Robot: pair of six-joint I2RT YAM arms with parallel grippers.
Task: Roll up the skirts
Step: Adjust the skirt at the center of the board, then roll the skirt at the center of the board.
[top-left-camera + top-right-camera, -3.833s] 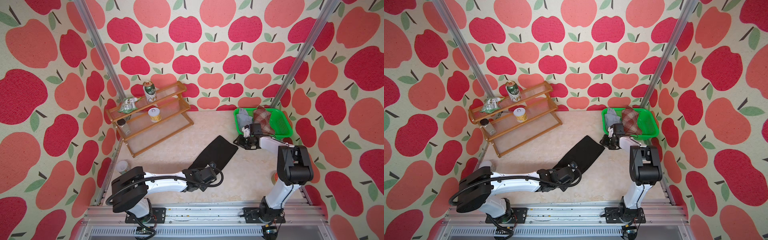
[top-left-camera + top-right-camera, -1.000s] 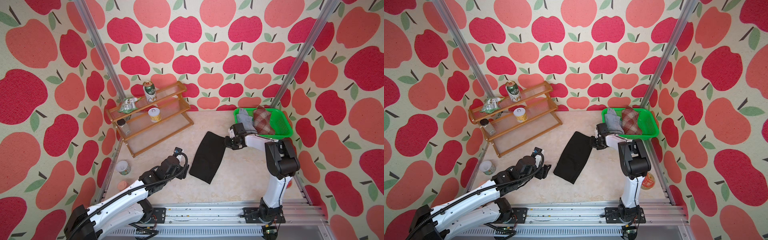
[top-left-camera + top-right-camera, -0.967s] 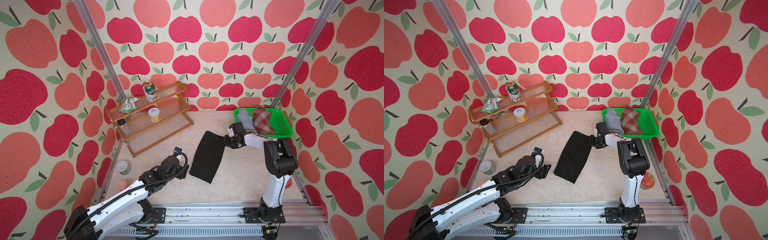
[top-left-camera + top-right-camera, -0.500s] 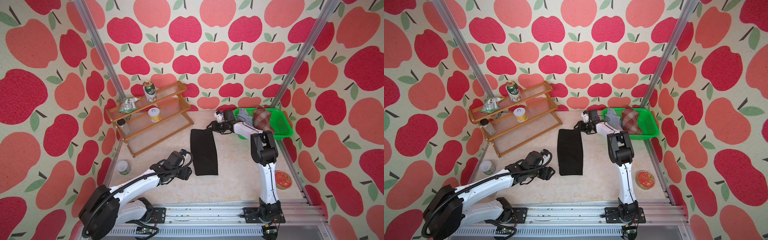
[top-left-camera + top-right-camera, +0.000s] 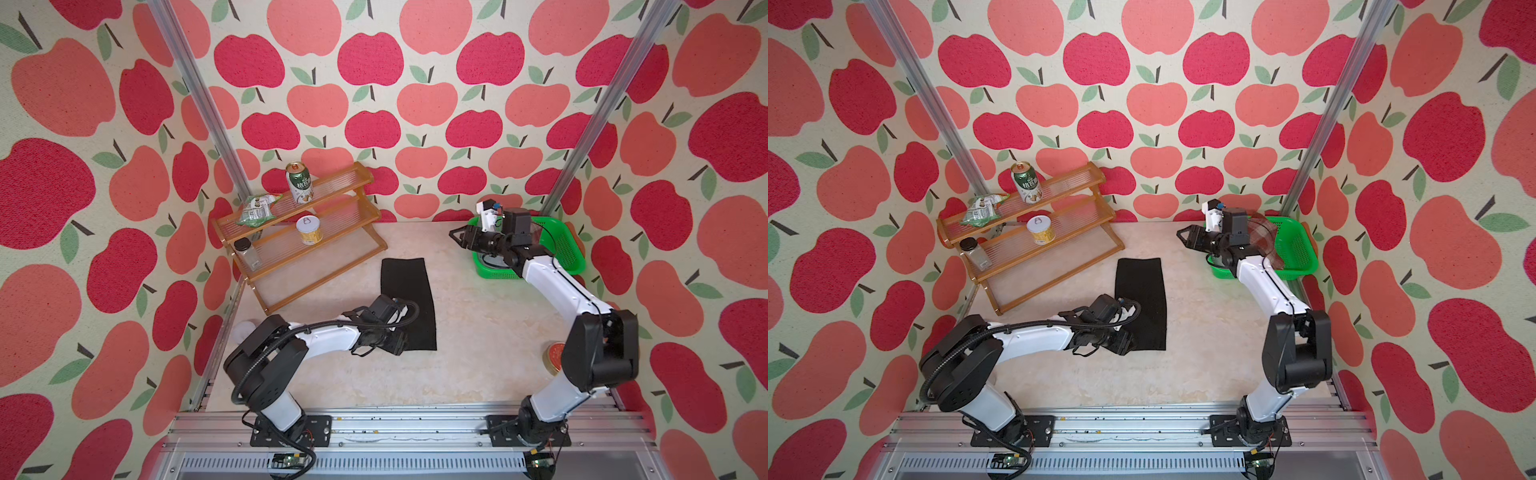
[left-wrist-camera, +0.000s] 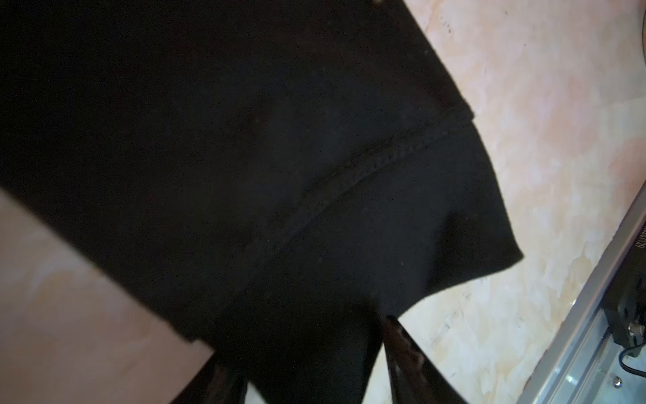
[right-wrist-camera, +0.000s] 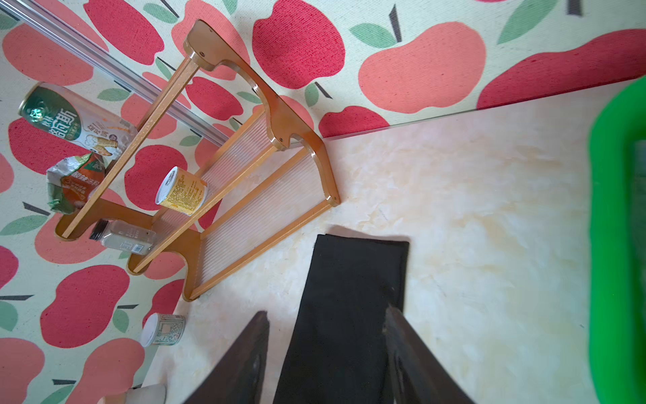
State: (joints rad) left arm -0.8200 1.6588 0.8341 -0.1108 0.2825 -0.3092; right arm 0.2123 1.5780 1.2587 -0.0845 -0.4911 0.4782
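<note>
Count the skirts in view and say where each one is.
2. The black skirt lies flat on the table. The plaid skirt sits in the green basket, partly behind the right arm, which may be hiding another.

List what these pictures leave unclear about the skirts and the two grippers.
- Left gripper: buried under its own wrist in both top views; in the left wrist view its fingers sit at the black skirt's near corner, grip uncertain.
- Denim skirt: hidden behind the right arm in both top views.
- Plaid skirt: mostly hidden behind the arm in the top left view.
- Basket: blurred and cut off in the right wrist view.
</note>
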